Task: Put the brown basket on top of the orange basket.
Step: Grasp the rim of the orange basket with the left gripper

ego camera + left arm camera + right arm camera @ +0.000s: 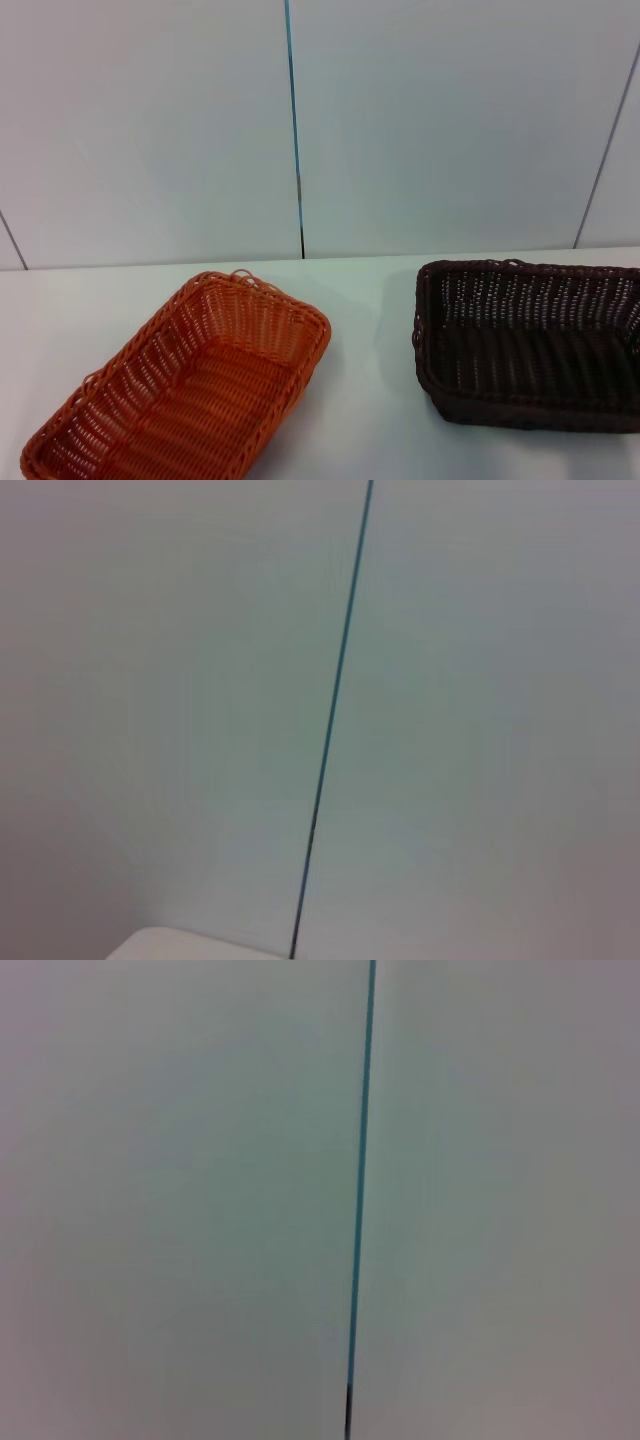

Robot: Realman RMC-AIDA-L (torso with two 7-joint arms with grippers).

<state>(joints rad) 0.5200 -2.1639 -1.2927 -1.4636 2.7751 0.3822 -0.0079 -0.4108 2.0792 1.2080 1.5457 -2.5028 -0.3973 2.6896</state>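
From my station this reads as a bare test room or lab. I see a plain white counter (370, 300) set against pale wall panels (450, 120) split by dark seams (294, 120). Both wrist views face only that blank panelled wall.

White table (370, 300), pale panelled wall (150, 120)

Orange basket (180, 395) left of brown basket (530, 340)
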